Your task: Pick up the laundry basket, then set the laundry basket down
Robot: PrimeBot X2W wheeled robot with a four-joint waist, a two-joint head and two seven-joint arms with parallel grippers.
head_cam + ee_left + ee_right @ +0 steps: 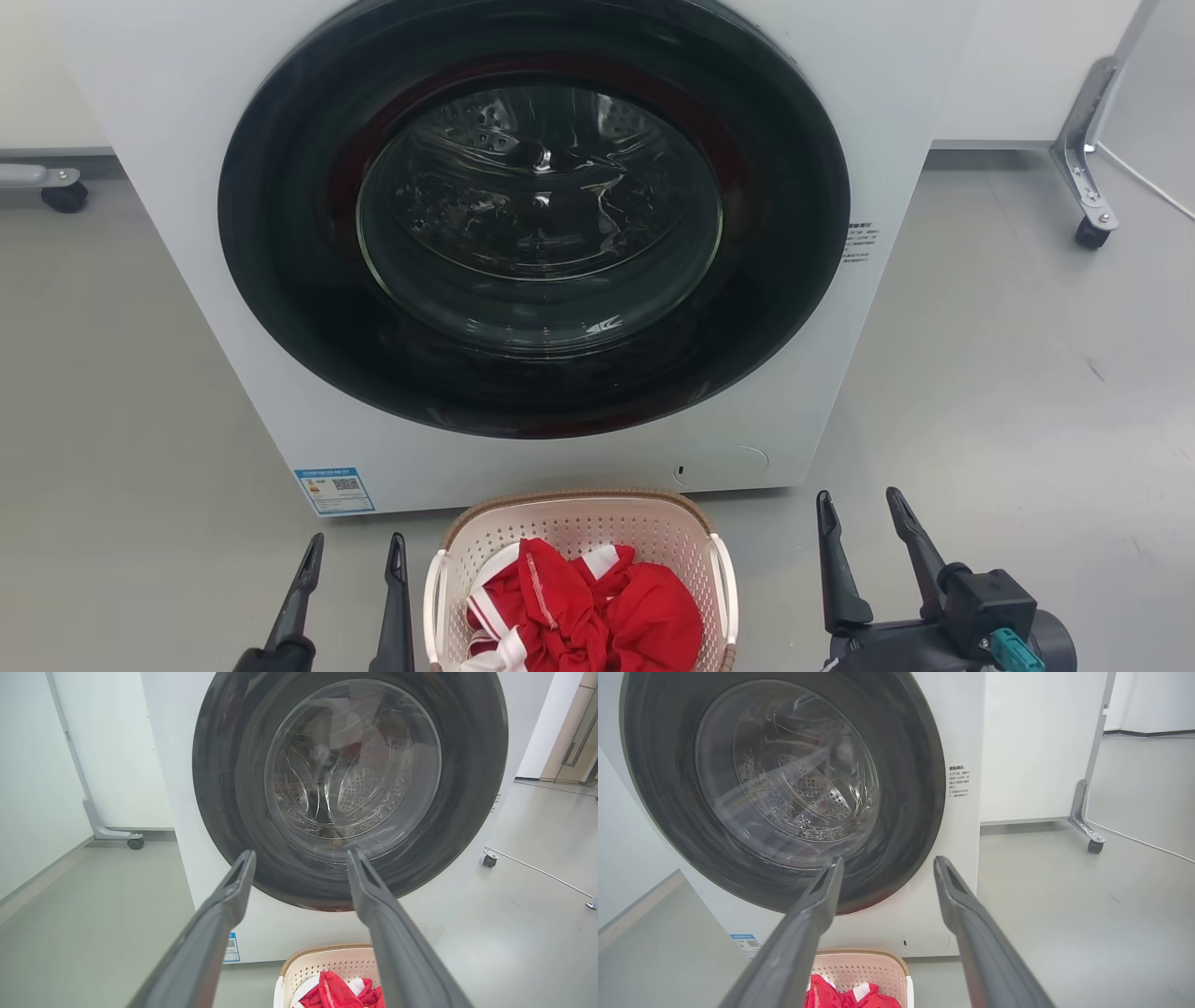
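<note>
Both grippers spread, holding nothing; basket on the floor between them.
Left gripper (pixel 358 541) and right gripper (pixel 860 499) flank the cream-white perforated plastic laundry basket with a brown woven-look rim (pixel 579 497), neither touching it. Crumpled red-and-white clothing (pixel 597 607) lies inside. Just beyond stands the white front-loading washing machine (pixel 187 140), its round dark glass door (pixel 532 215) closed.

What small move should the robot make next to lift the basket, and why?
Probably lower both grippers inward toward the white side handles: the left gripper and right gripper stand open on either side of the laundry basket, touching nothing, and it sits on the floor.
</note>
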